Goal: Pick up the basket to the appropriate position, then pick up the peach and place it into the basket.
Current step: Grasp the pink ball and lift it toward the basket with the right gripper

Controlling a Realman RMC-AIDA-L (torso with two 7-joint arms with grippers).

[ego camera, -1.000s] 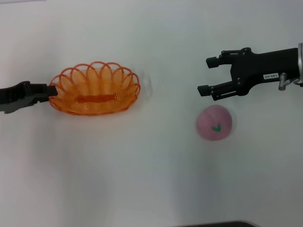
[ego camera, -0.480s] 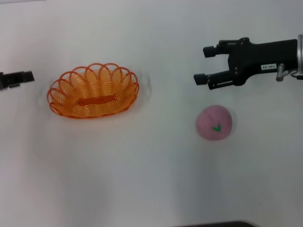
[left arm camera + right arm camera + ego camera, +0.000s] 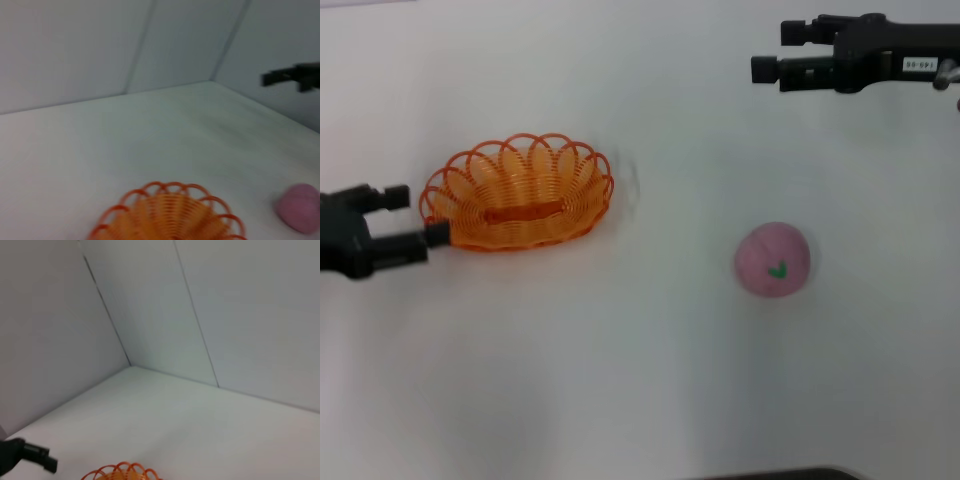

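Observation:
The orange basket (image 3: 517,192) stands upright on the white table, left of centre. My left gripper (image 3: 415,216) is open at the basket's left end. Its nearer fingertip (image 3: 435,237) reaches the rim; I cannot tell whether it touches. The pink peach (image 3: 773,260), with its green leaf mark facing up, lies on the table to the right, apart from both grippers. My right gripper (image 3: 775,50) is open and empty at the far right, well beyond the peach. The left wrist view shows the basket (image 3: 167,215), the peach (image 3: 298,207) and the right gripper (image 3: 295,76) farther off.
The white table top (image 3: 620,350) is bordered by pale walls at the back. The right wrist view shows the basket's rim (image 3: 125,472) at its lower edge and the left gripper (image 3: 30,455) beside it.
My left gripper let go of the basket's left rim, pulled away, then came back open beside it. My right gripper rose away from the peach toward the far right. The basket and peach stayed.

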